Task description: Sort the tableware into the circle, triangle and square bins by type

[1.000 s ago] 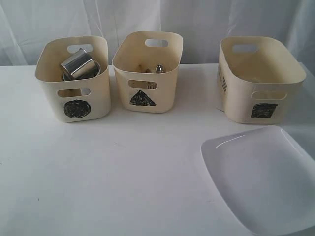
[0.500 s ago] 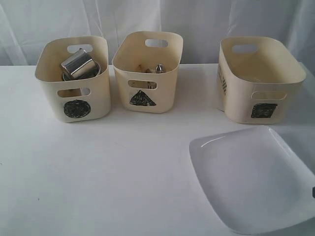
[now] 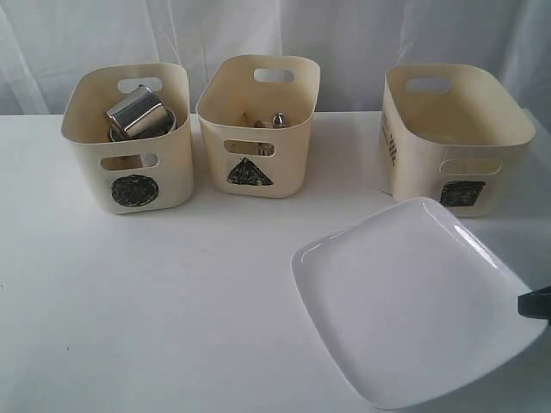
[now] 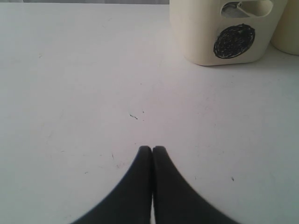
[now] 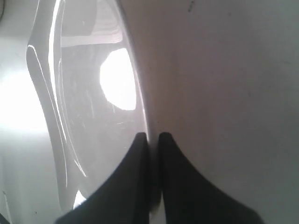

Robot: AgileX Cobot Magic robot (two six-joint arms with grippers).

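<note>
Steel mugs (image 3: 136, 112) in circle bin (image 3: 90, 163), cutlery (image 3: 277, 120) in triangle bin (image 3: 293, 163): done. Plate (image 3: 405, 301) at worktop (image 3: 172, 301) front-right corner left for square bin (image 3: 422, 185); your right fingers (image 5: 139, 154) clamp its rim, left fingers (image 4: 142, 161) together.

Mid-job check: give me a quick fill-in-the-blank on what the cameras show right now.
1. The steel mug lies in the leftmost bin, which is marked with a black ____.
2. The white plate is pinched at its rim by the ____ gripper.
3. The rightmost bin, just behind the white plate, bears a black ____.
4. The left gripper holds nothing and is not open but ____.

Missing words: circle; right; square; shut.
</note>
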